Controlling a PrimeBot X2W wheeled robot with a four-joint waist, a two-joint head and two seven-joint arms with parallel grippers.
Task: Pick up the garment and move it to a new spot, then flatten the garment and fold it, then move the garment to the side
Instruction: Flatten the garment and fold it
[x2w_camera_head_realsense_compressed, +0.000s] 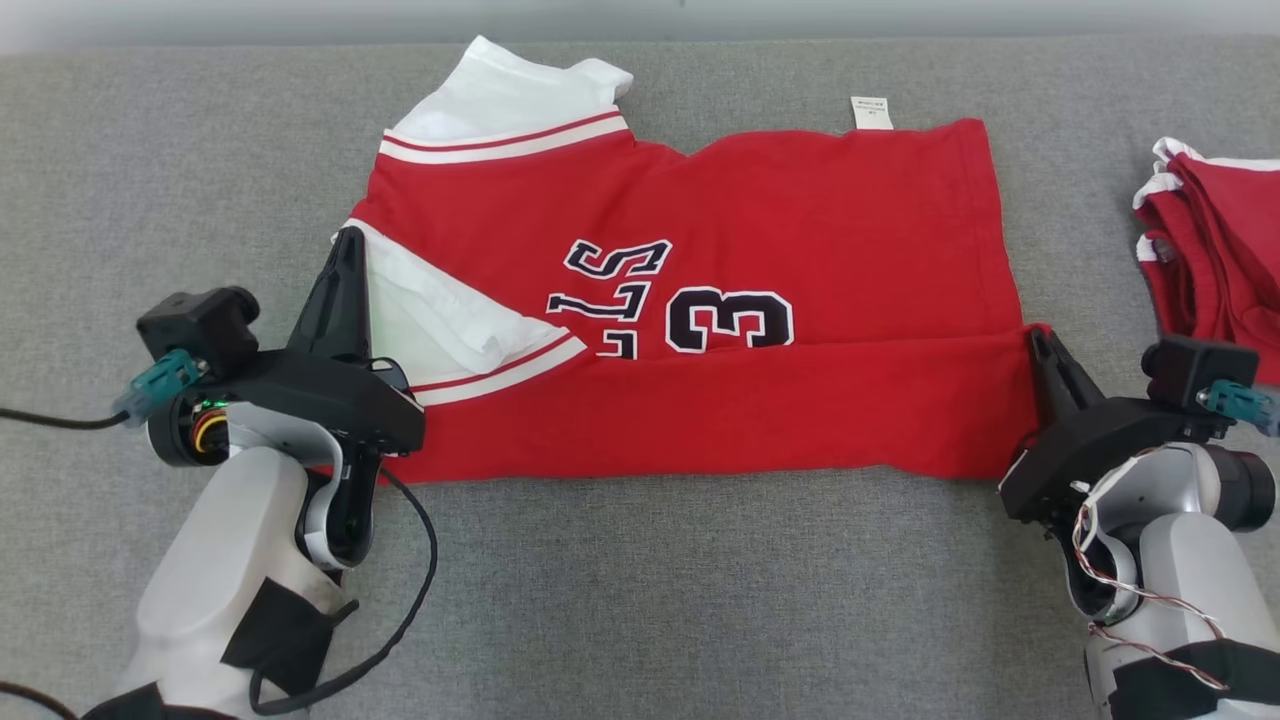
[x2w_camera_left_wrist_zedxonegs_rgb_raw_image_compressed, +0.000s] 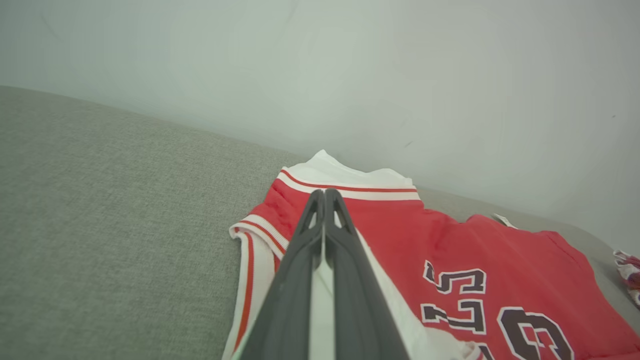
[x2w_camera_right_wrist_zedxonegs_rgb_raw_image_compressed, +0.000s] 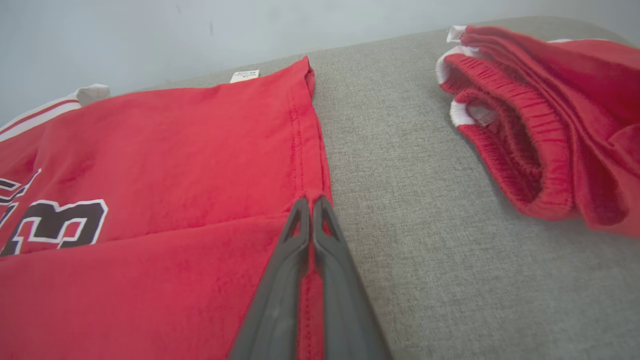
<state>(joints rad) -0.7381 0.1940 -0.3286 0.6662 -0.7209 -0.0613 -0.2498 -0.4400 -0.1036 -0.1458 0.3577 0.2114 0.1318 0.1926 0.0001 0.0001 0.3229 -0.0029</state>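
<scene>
The garment (x2w_camera_head_realsense_compressed: 760, 230) is a red jersey with white sleeves and dark numbers, spread sideways on the grey cushion (x2w_camera_head_realsense_compressed: 640, 580). Its near long edge is folded up over the middle, and the fold covers the lower part of the print. My left gripper (x2w_camera_head_realsense_compressed: 350, 240) is shut on the garment's left end, where the white sleeve lies. White cloth shows between its fingers (x2w_camera_left_wrist_zedxonegs_rgb_raw_image_compressed: 345, 240) in the left wrist view, where the left gripper (x2w_camera_left_wrist_zedxonegs_rgb_raw_image_compressed: 324, 195) points along the sleeve. My right gripper (x2w_camera_head_realsense_compressed: 1038, 335) is shut on the folded flap's right corner; red cloth (x2w_camera_right_wrist_zedxonegs_rgb_raw_image_compressed: 150, 150) sits between the right gripper (x2w_camera_right_wrist_zedxonegs_rgb_raw_image_compressed: 311, 201) tips.
A second red piece of clothing with white trim (x2w_camera_head_realsense_compressed: 1215, 250) lies bunched at the right edge, also in the right wrist view (x2w_camera_right_wrist_zedxonegs_rgb_raw_image_compressed: 540, 115). A white label (x2w_camera_head_realsense_compressed: 871, 112) sticks out at the garment's far edge. A pale wall (x2w_camera_left_wrist_zedxonegs_rgb_raw_image_compressed: 350, 75) runs behind the cushion.
</scene>
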